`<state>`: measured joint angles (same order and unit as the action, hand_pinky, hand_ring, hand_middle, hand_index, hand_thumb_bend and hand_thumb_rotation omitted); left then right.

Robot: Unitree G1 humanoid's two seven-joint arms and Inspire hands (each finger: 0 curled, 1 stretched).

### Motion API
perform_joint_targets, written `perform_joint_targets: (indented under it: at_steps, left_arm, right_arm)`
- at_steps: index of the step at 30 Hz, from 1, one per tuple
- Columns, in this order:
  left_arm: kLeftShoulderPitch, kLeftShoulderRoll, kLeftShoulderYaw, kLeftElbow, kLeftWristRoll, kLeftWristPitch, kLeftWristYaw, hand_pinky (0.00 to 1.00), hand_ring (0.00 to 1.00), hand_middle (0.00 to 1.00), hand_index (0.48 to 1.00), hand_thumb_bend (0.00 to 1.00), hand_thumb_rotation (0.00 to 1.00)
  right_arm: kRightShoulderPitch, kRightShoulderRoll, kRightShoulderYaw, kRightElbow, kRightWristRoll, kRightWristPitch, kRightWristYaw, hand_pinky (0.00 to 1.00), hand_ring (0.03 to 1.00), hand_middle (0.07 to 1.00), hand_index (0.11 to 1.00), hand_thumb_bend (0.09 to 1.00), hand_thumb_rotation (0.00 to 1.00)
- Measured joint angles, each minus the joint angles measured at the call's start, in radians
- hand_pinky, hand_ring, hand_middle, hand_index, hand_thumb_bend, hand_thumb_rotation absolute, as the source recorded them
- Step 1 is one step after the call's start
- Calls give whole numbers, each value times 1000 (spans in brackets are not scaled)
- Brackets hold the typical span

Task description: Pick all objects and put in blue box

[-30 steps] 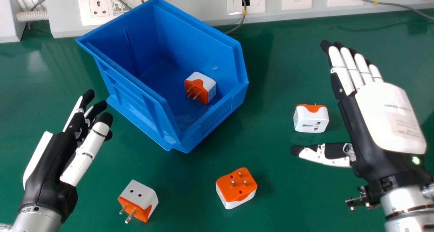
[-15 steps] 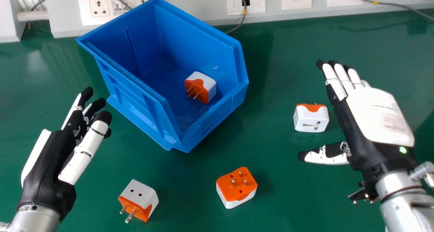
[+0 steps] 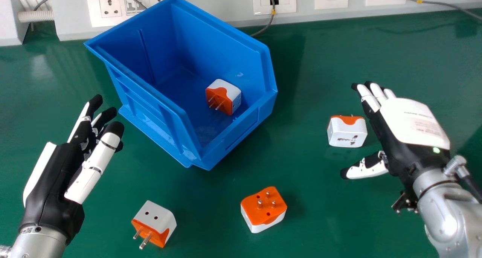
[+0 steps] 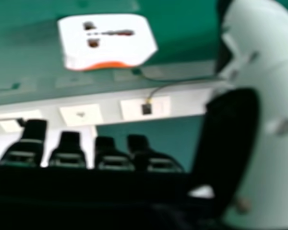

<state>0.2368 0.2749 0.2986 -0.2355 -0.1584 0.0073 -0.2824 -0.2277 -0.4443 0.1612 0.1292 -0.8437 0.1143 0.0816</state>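
Indeed, one plug adapter (image 3: pixel 223 96) was held in the blue box (image 3: pixel 241 128)

The box was formed of smooth, angular, ribbed walls. On the glossy green table (image 3: pixel 316 212), a boxy white adapter (image 3: pixel 347 133) was placed beside the right hand (image 3: pixel 410 122), its thumb and fingers spread apart. A two-pinned adapter (image 3: pixel 154 220) and a pins-up adapter (image 3: pixel 263 209) were set nearer. The left hand (image 3: pixel 56 179) was held open.

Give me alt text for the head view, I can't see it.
A blue box holding one orange-and-white plug adapter sits on a green table; three similar adapters lie outside it. The robot's open right hand hovers beside the rightmost one, its left hand left of the box.
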Motion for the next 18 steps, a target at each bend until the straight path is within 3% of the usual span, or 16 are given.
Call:
perform_joint_targets:
  at_steps: [6,18]
  left_arm:
    - [-10,1,-1,15,1,-1,3,866,938,955,986,443,722]
    - [-13,2,-3,15,1,2,6,868,938,955,987,442,722]
  right_arm:
    - [-135,-25,54,183,9,-1,23,889,968,999,945,571,145]
    - [-313,-51,146,393,14,-17,55,880,959,985,911,558,138]
